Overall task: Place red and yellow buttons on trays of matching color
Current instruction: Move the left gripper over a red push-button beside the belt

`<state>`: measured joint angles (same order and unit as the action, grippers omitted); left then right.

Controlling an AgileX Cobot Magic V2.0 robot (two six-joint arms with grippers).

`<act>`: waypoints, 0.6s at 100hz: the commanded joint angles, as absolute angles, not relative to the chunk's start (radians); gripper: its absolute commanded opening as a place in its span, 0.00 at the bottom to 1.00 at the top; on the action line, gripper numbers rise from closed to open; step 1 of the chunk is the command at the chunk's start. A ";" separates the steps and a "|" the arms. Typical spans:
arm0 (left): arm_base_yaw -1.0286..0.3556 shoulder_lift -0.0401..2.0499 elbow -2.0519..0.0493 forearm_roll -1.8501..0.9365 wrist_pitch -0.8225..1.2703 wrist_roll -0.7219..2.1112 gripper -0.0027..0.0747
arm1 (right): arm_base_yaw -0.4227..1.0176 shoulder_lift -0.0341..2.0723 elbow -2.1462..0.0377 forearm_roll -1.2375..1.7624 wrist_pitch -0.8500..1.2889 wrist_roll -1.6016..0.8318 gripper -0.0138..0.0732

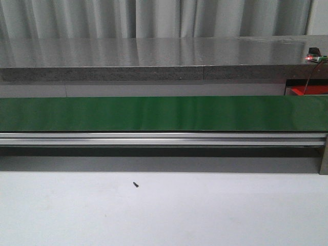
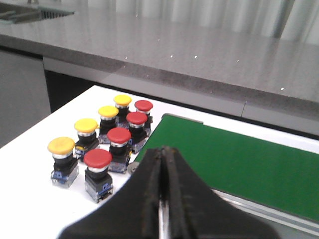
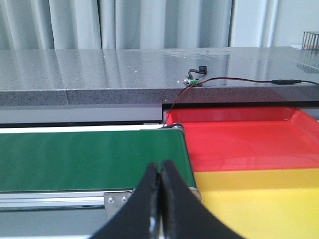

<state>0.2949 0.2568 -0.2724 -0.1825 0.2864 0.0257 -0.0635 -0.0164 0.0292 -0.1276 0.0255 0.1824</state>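
Closed left gripper (image 2: 163, 199) hides no red button's (image 2: 97, 158) base corner.

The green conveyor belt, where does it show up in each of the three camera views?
Front view: the green conveyor belt spans the full width, mid-picture.
Left wrist view: its end shows, running away behind the closed jaws, beside the red and yellow buttons.
Right wrist view: its other end stops at the red tray.
Shared landmark: the grey stone counter behind the belt.
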 commanded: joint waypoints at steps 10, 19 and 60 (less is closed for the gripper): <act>0.341 0.434 -0.414 -0.194 0.341 0.014 0.01 | -0.066 -0.029 0.011 -0.141 -0.045 0.176 0.04; 0.358 0.530 -0.468 -0.194 0.386 0.014 0.01 | -0.066 -0.029 0.011 -0.141 -0.045 0.176 0.04; 0.430 0.892 -0.650 -0.194 0.487 0.014 0.13 | -0.066 -0.029 0.011 -0.141 -0.045 0.176 0.04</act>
